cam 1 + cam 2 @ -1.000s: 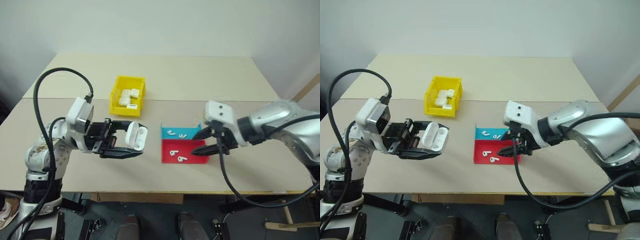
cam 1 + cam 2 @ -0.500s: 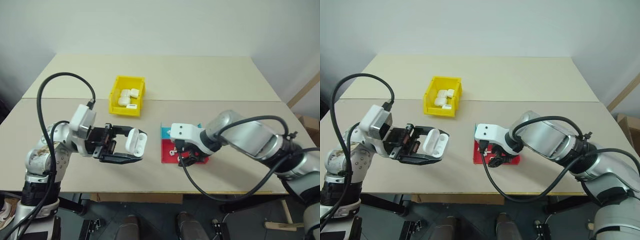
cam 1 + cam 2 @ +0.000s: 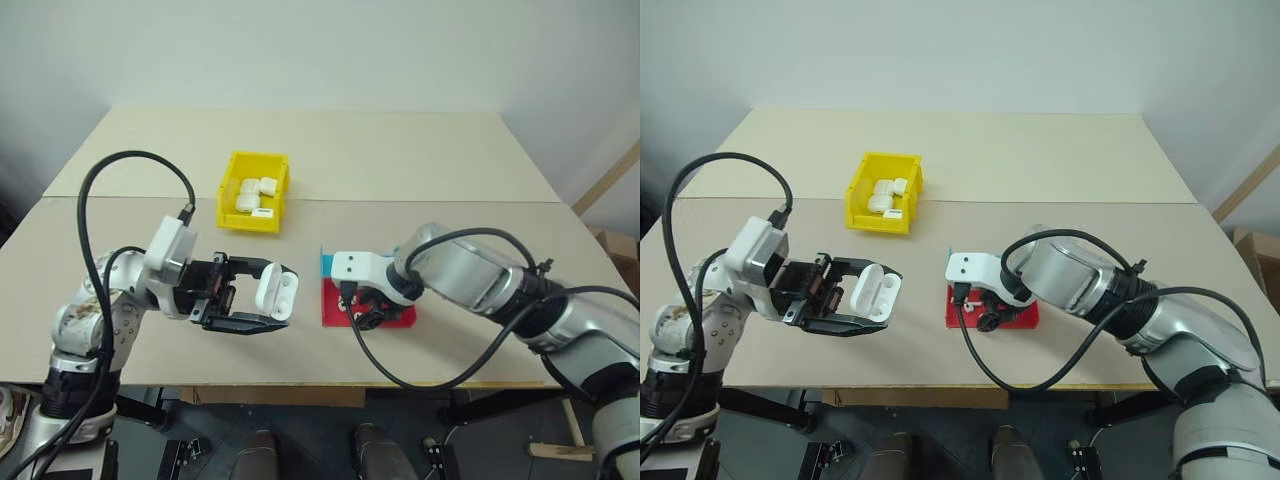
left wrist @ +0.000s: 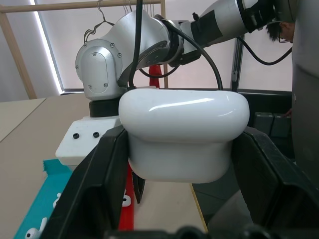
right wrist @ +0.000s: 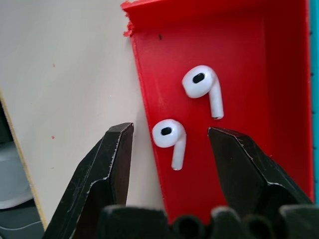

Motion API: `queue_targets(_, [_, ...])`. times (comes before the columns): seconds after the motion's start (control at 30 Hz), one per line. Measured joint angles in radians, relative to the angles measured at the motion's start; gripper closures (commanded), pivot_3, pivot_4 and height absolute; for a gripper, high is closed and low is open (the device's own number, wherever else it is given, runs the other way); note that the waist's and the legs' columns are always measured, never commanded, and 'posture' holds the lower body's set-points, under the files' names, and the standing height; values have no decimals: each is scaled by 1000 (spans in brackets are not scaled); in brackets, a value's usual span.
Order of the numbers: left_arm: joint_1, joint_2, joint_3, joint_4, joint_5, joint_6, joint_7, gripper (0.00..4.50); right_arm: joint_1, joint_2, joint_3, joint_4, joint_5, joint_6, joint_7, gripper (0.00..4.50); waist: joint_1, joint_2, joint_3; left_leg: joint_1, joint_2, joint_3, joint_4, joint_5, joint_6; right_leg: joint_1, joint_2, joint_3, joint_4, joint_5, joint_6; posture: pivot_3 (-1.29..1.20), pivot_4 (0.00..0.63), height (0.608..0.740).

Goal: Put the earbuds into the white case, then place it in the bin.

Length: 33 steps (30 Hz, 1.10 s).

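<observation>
Early stage: left gripper [image 3: 268, 303] has its jaws clamped on the white case [image 3: 276, 292], lid flipped open, held above the desk [image 3: 400, 160]; right gripper [image 5: 169, 149] hangs with jaws spread around one of the earbuds [image 5: 169, 137] in the red tray [image 5: 239, 64], nothing gripped. Left to do, I'd say: load earbuds, close lid, drop case in the bin [image 3: 254, 192], which already holds white cases.

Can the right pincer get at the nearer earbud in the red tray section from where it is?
Probably yes. The right pincer is open, its fingers either side of the small glossy white earbud in the red tray section, nothing between.
</observation>
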Motion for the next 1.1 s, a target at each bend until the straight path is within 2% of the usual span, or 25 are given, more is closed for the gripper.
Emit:
queue_targets(0.2, [12,15,0,-7,-3,0,13,1713,4,9,19,16,-36,-27,25,1627,0,0,0,0,0,0,0,0,0,0,0,0,0,0,0,0,150,740])
queue_targets(0.3, [12,21,0,-7,-3,0,15,1713,12,14,25,17,-49,-39,32,2240,0,0,0,0,0,0,0,0,0,0,0,0,0,0,0,0,150,740])
queue_targets(0.47, [13,24,0,-7,-4,0,16,1713,22,16,24,16,-76,-43,34,3875,0,0,0,1,0,0,0,0,0,1,0,0,0,0,0,0,150,740])
queue_targets(0.7, [13,30,0,-7,-5,0,12,1713,60,7,-39,-7,-58,-21,42,3882,1,0,0,0,0,0,0,0,0,0,0,0,0,0,0,0,150,740])
queue_targets(0.8, [8,34,1,-3,-6,0,11,1713,88,-22,-141,-52,6,44,55,3882,2,0,0,-1,0,0,0,0,0,0,0,0,-1,0,0,0,150,740])
queue_targets(0.9, [-4,33,2,6,-10,2,10,1713,124,-57,-311,-118,79,114,54,3882,3,0,0,0,0,-1,-1,0,0,0,0,-1,-1,0,0,0,150,740])
queue_targets(1.0, [-25,28,6,26,-27,4,13,1713,202,-50,-562,-165,179,182,43,3882,5,0,0,0,0,-1,-1,0,0,1,0,-1,-1,0,0,0,150,740])
queue_targets(1.1, [-39,14,7,47,-37,4,15,1713,289,53,-870,-238,257,184,-24,3882,5,-1,0,0,0,-1,-2,0,0,1,0,-1,-1,0,0,0,150,740])
